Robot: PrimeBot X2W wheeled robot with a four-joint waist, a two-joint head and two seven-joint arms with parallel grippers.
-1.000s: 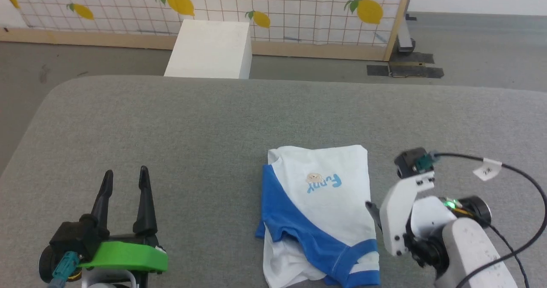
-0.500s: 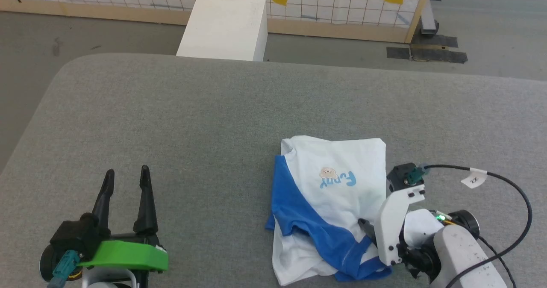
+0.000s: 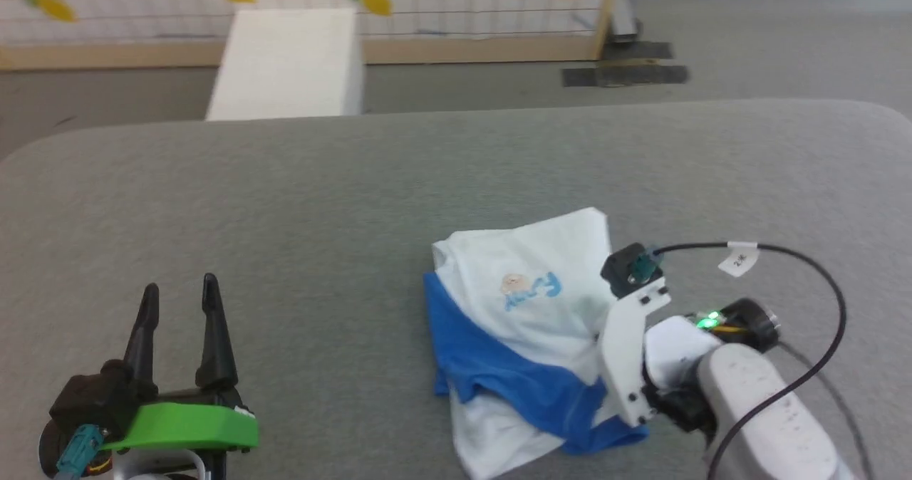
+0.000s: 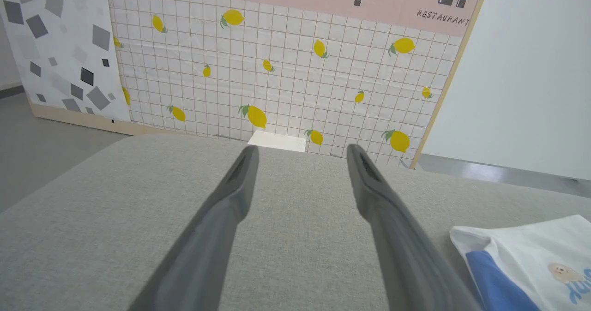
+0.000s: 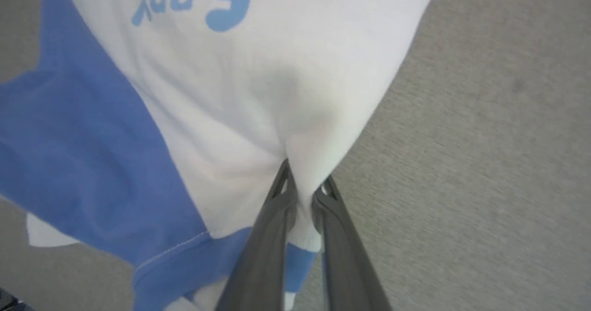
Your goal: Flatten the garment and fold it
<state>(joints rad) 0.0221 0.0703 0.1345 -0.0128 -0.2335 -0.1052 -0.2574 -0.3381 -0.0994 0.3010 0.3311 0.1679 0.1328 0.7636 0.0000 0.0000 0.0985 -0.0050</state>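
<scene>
Right tool [image 5: 302, 188] clamps the garment [image 3: 527, 309] at its white 3 o'clock edge; left tool [image 3: 178, 291], fingers apart, sits at the table's [image 3: 356, 195] 8 o'clock.

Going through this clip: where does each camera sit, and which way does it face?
Head: high, looking forward and down at the garment, open left tool, pale right forearm.
Left wrist: looks along the left tool toward the lemon-print wall.
Right wrist: looks down the right tool, shut on white fabric.
Shared: the garment appears in all three.
</scene>
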